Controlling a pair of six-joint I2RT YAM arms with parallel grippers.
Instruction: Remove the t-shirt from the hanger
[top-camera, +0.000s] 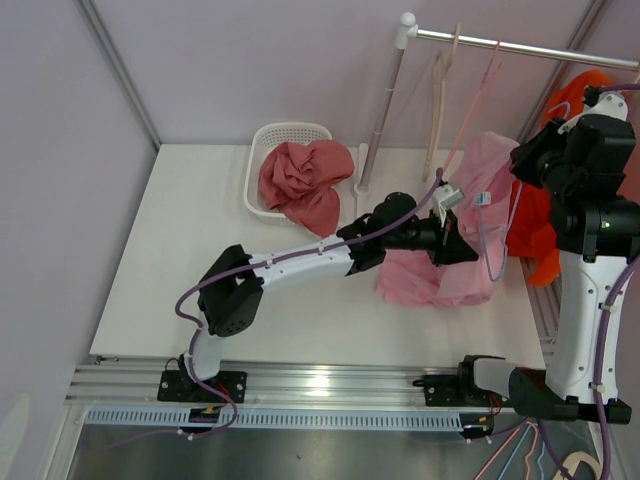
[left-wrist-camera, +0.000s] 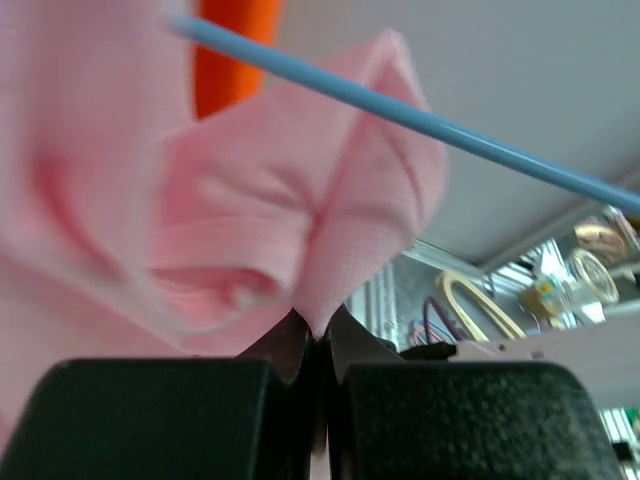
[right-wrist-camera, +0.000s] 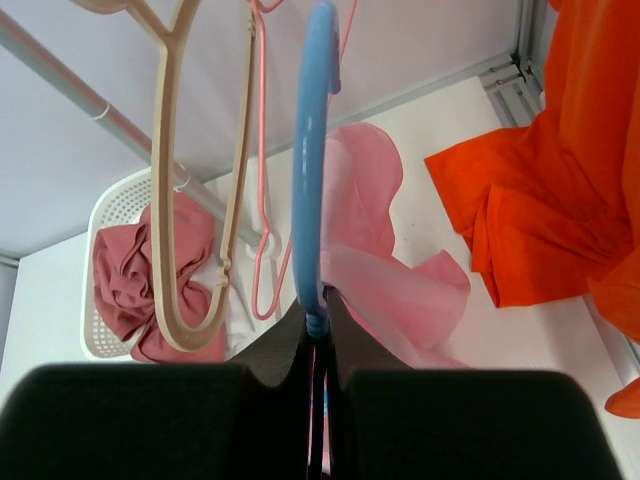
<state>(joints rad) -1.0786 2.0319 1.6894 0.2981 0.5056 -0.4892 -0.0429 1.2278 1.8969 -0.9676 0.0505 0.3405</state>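
Pink t-shirt, blue hanger

The t-shirt (top-camera: 440, 275) droops crumpled, its lower folds resting on the table (top-camera: 200, 300) at the right; the thin hanger (right-wrist-camera: 308, 150) stands upright against it.

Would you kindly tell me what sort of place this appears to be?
Probably a robotics lab cell staged as a laundry corner: bare partition walls, a clothes rail with hangers, a laundry basket on a white table.

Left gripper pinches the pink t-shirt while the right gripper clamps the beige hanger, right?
Not quite. The right gripper clamps the blue hanger, as the right wrist view shows; the beige hanger hangs free beside it. The left gripper does pinch the pink t-shirt.
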